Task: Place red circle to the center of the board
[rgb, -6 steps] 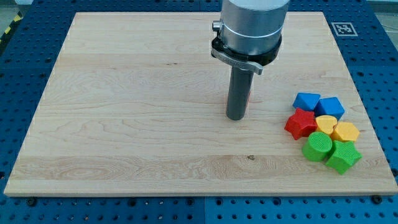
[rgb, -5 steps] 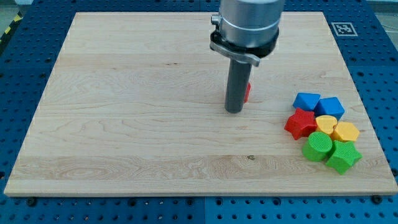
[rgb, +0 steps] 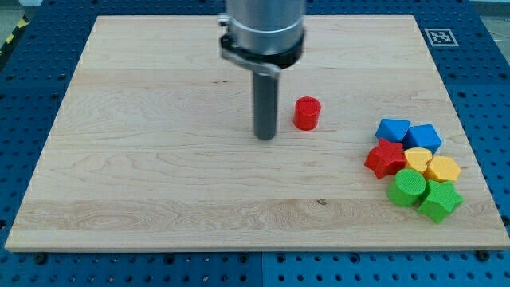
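The red circle is a small red cylinder standing on the wooden board, a little right of the board's middle. My tip rests on the board to the left of the red circle and slightly lower in the view, with a clear gap between them. The rod rises from the tip to the arm's grey end at the view's top.
A cluster of blocks sits at the board's right edge: two blue blocks, a red star, two yellow blocks, a green circle and a green star. A marker tag lies beyond the top right corner.
My tip has moved left, away from the red circle. The red circle, earlier mostly hidden behind the rod, now shows in full.
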